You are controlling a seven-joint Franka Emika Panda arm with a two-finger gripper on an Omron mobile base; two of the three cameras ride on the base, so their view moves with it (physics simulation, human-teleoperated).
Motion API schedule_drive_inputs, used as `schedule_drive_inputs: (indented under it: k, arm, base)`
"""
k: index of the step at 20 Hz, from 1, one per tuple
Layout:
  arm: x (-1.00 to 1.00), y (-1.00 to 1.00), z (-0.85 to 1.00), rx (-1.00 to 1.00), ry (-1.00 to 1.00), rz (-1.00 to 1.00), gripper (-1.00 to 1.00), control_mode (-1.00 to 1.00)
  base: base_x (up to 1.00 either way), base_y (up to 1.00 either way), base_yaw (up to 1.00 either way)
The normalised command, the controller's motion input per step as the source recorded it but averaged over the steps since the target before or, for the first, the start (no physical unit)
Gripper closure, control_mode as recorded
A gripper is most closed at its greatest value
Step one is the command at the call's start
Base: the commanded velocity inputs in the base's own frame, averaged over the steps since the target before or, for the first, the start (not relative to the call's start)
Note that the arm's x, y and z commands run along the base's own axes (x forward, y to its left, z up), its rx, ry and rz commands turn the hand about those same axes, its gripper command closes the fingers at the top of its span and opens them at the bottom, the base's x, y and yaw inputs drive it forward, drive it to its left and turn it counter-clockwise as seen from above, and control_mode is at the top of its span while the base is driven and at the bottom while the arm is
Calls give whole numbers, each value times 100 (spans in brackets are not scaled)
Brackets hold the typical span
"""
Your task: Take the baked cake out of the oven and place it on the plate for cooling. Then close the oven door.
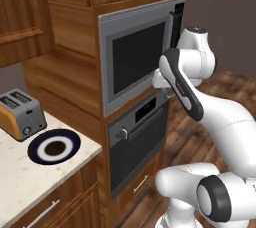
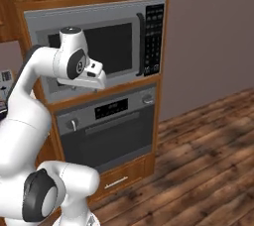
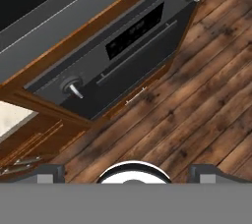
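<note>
Pale speckled counter (image 1: 30, 182), plate (image 1: 54, 147) w/ toaster (image 1: 20, 113) just behind, seemingly apart.

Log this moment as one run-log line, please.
stage: approach | oven door: shut | plate: on counter, bare | gripper: open, holding nothing, raised in front of the microwave, looking down at the oven

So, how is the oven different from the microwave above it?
The oven is dark grey, while the microwave has a silver frame. The oven has round knobs and a display strip; the microwave has a keypad on its right. The oven door carries a horizontal bar handle, the microwave door a vertical one. Both are built into the same wooden cabinet, and both doors are closed.
</note>
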Motion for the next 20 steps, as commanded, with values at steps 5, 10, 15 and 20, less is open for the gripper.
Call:
schedule_drive_inputs:
  k: [5, 10, 15, 20]
  arm:
    - [0, 0, 0, 0, 0, 0, -100, 100]
    - [0, 0, 0, 0, 0, 0, -100, 100]
    - [0, 0, 0, 0, 0, 0, -100, 100]
    - [0, 0, 0, 0, 0, 0, -100, 100]
  base:
    - [-7, 69, -31]
    - [0, 77, -34]
    - [0, 62, -32]
    - [9, 18, -19]
